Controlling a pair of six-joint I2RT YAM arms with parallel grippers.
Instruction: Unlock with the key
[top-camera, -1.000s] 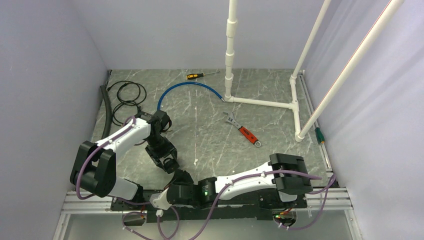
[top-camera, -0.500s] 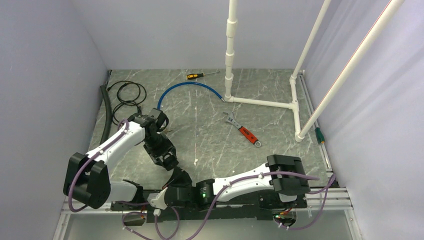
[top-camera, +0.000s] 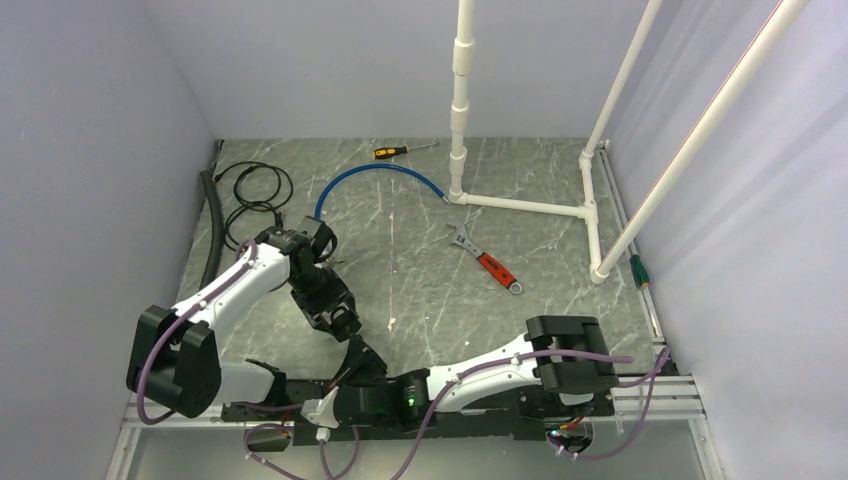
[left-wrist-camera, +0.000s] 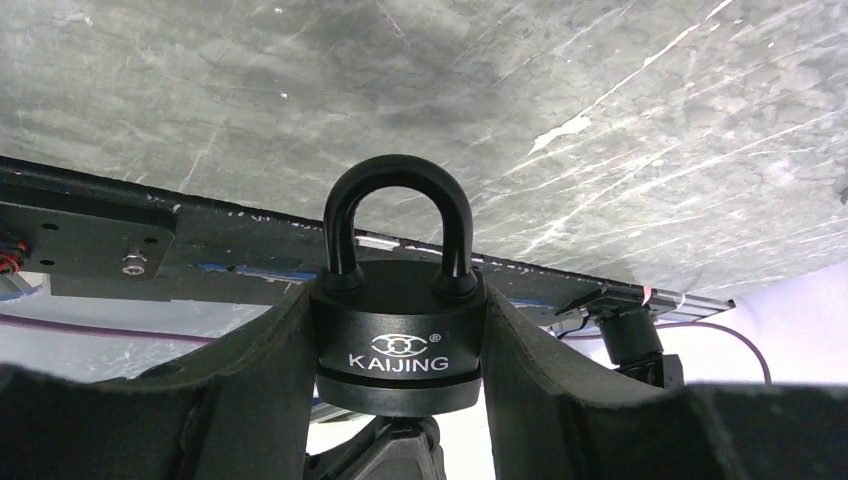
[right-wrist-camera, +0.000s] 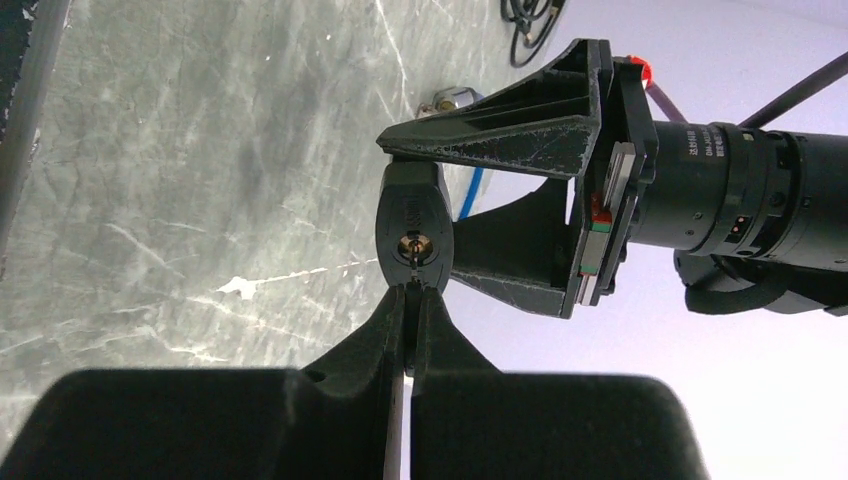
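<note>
A black padlock (left-wrist-camera: 398, 340) marked KAIJING, its shackle closed, sits upright between the fingers (left-wrist-camera: 270, 350) of my left gripper (left-wrist-camera: 398, 325), which is shut on its body. In the right wrist view the padlock (right-wrist-camera: 412, 205) shows its underside and brass keyhole (right-wrist-camera: 412, 243). My right gripper (right-wrist-camera: 410, 292) is shut on a thin key (right-wrist-camera: 410, 275), of which only a sliver shows, its tip at the keyhole. From above, the left gripper (top-camera: 340, 322) and right gripper (top-camera: 362, 358) meet near the front edge, hiding the key.
A red-handled wrench (top-camera: 488, 262) lies mid-table. A screwdriver (top-camera: 400, 150), a blue hose (top-camera: 375, 178) and black cables (top-camera: 250, 190) lie at the back left. A white pipe frame (top-camera: 525, 205) stands at the back right, with a green-handled tool (top-camera: 637, 268) beside it.
The left arm's elbow has swung to the left and the right arm has sunk toward the near edge. Both grips look unchanged.
</note>
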